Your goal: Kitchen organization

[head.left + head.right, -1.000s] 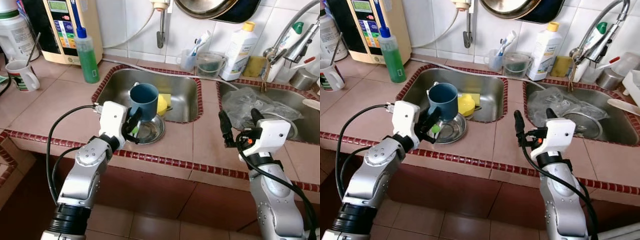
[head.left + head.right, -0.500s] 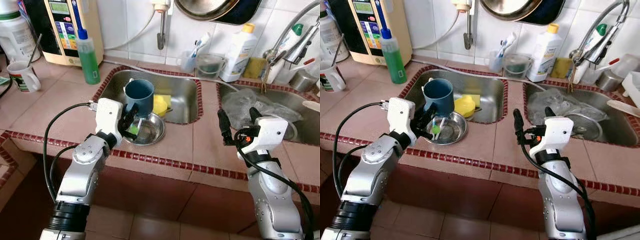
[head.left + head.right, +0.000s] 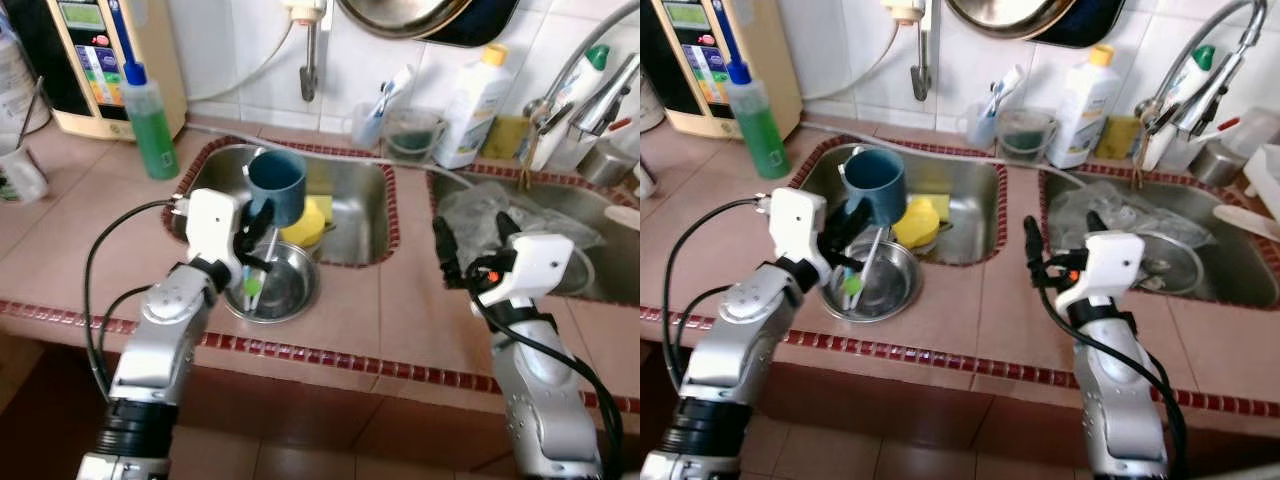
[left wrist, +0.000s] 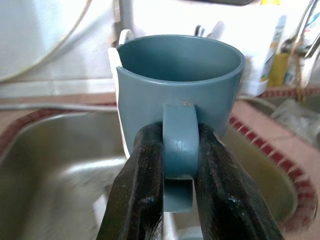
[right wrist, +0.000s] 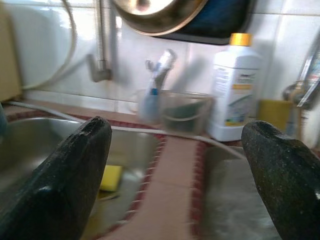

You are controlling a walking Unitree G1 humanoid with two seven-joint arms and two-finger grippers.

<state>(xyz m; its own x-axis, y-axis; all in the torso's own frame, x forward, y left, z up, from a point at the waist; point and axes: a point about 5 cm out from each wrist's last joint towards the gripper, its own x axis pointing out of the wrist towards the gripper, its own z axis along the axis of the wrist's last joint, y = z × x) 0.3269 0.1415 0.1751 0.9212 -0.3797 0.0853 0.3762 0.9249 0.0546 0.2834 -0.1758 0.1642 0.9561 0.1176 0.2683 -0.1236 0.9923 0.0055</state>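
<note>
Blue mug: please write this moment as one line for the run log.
left hand: shut on blue mug handle | mug: above left sink | right hand: open, over counter

Head pair looks down at the sink [image 3: 352,215] counter — wrist cameras sit close, facing the wall.

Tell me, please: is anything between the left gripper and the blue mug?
No. The left gripper is already shut on the handle of the blue mug, holding it above the left sink, over the steel bowl. The right gripper is open.
</note>
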